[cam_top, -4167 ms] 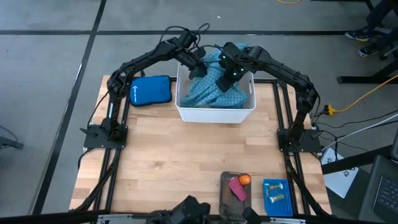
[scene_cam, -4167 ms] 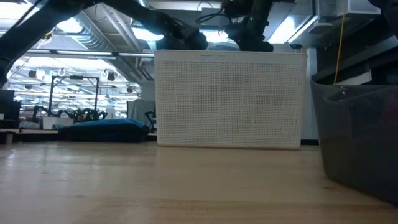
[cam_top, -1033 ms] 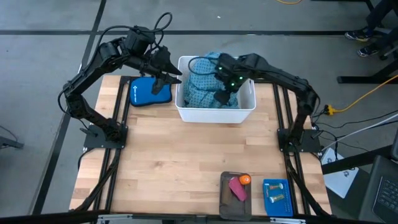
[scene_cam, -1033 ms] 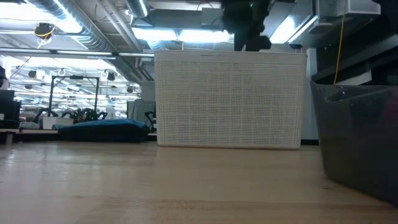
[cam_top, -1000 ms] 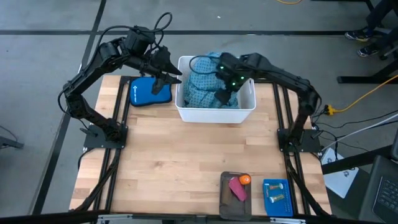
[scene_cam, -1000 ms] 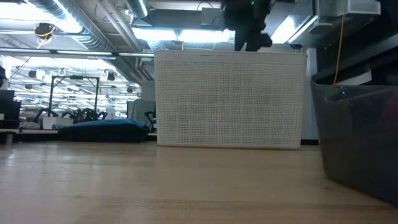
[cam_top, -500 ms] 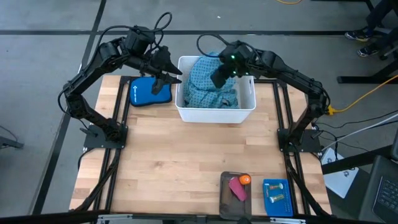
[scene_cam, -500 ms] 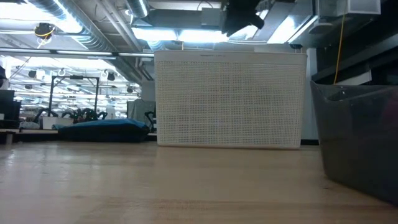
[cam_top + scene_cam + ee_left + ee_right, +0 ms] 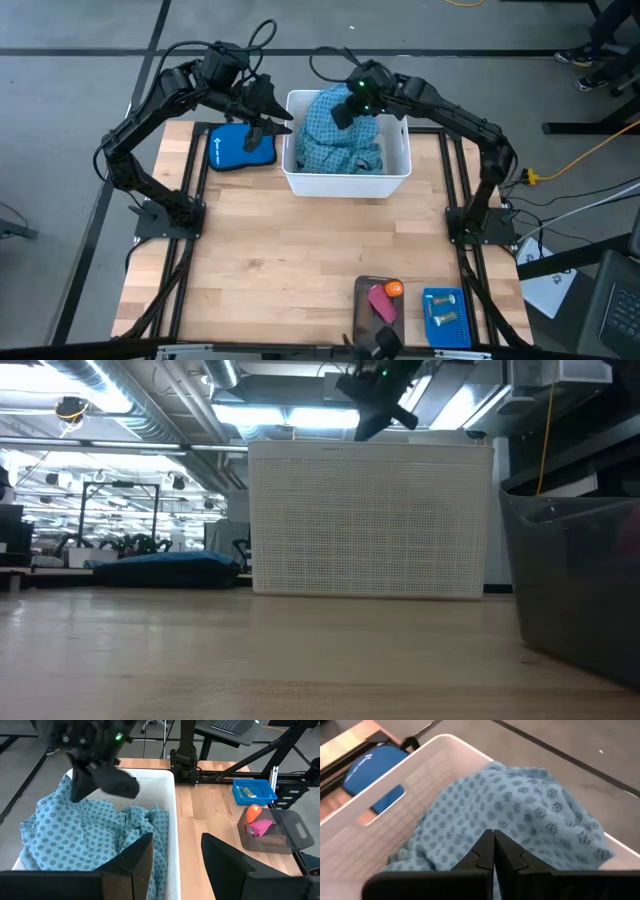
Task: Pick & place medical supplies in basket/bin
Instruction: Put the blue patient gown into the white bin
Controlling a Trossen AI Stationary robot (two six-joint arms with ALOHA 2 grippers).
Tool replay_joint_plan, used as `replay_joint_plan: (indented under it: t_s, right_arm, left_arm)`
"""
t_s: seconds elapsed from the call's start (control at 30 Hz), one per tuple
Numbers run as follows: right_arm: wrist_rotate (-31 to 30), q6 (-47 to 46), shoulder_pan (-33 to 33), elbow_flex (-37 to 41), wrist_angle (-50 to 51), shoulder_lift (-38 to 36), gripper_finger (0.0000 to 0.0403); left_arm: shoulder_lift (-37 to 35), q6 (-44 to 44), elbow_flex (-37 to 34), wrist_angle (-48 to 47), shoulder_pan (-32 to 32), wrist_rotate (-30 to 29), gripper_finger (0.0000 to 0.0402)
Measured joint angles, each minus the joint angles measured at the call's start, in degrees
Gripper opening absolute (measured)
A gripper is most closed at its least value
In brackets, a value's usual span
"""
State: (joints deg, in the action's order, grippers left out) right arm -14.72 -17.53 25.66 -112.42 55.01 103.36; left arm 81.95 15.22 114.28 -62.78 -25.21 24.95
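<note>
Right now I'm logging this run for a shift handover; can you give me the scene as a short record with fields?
cloth: teal flowered cloth heaped in the white tub
right claw: shut, above the cloth at the tub's far side
left claw: open, over the tub's left rim, beside the blue pouch
grey tray: holds a pink piece and an orange piece
blue basket: holds small tan pieces

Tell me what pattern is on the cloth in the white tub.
Small dark-blue flowers on teal-blue cloth; clearest in the right wrist view.
</note>
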Motion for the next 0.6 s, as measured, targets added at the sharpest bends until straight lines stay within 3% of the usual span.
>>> replay_joint_plan:
  t_s: [0.23,0.6]
  right_arm:
    - [-0.39,-0.27,1.68,0.0,-2.04,4.38,0.0002]
    - [6.17,-1.37,3.44,0.0,-2.34,13.85,0.0001]
  left_arm:
    - [0.0,0.0,0.0,0.0,0.0,0.0,0.0164]
    - [0.0,0.04,0.0,-0.49,0.0,0.02,0.0164]
